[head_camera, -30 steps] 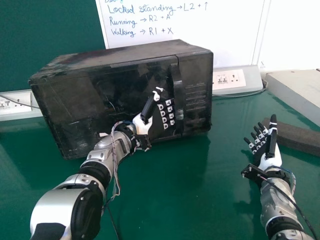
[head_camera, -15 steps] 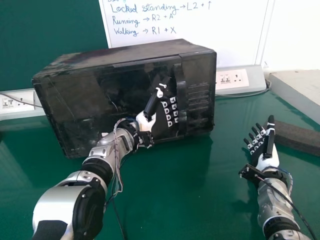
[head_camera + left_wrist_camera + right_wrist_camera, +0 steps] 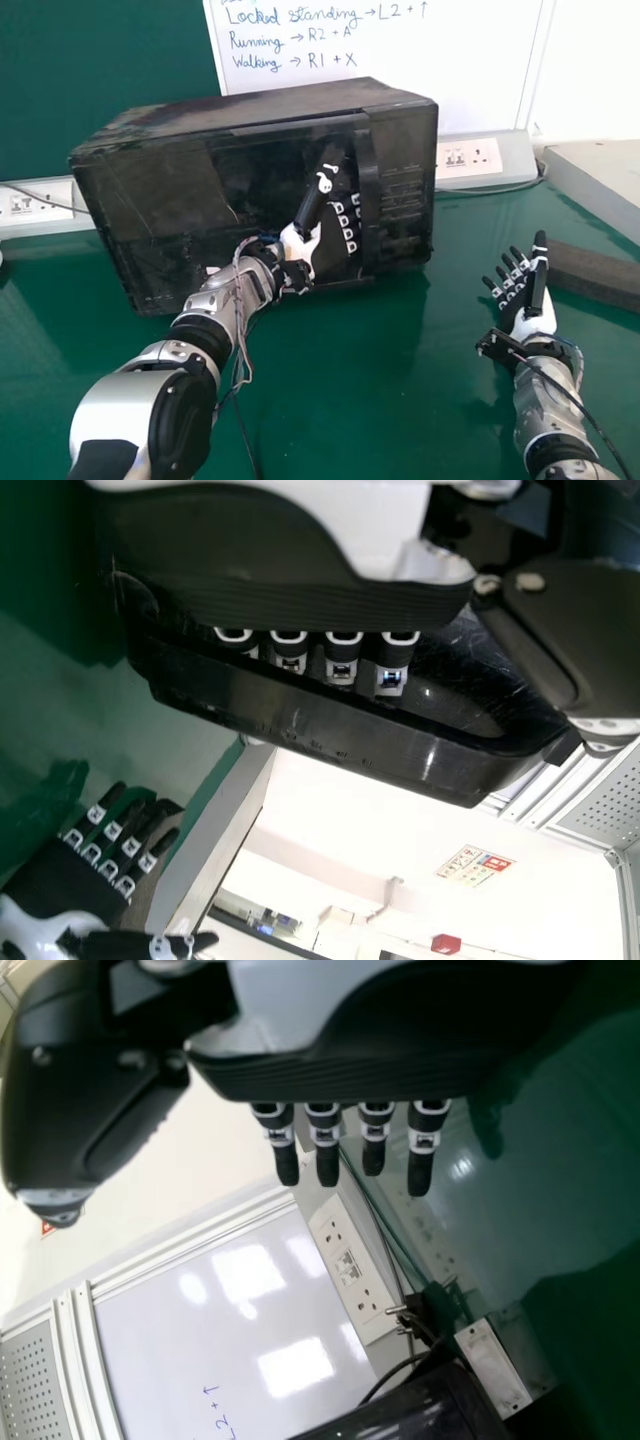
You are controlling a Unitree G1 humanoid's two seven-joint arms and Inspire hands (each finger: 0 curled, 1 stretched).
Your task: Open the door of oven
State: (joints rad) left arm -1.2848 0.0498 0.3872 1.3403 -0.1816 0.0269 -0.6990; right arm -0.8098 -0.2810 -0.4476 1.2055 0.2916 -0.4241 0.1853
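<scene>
Well to the left of the left hand's point(image 3: 300, 245) fingers point(image 3: 347, 235), a wall socket point(image 3: 35, 203) is being seen at the foot of the green wall panel point(image 3: 100, 60). Nearer the same fingers, the black oven point(image 3: 230, 115) is being supported by the green desk point(image 3: 350, 380), its closed door point(image 3: 225, 190) being partly covered by the left hand. The thumb is being pointed upward in front of the door, while the fingers are being held straight as far as they are seen, their tips being hidden behind the upright handle point(image 3: 367, 190). Just right of these fingers, past the handle, the control panel point(image 3: 403, 200) is being faced forward; farther right, another wall socket point(image 3: 470, 158) is being seen below the whiteboard point(image 3: 450, 60), which is being set above and behind the fingers. Well apart from the oven, the right hand point(image 3: 535, 322) is being held over the desk, its fingers point(image 3: 326, 1135) being kept open, straight and slightly spread, with nothing being gripped. Just to the right of those fingers, a long dark block point(image 3: 600, 275) is being borne by the desk.
</scene>
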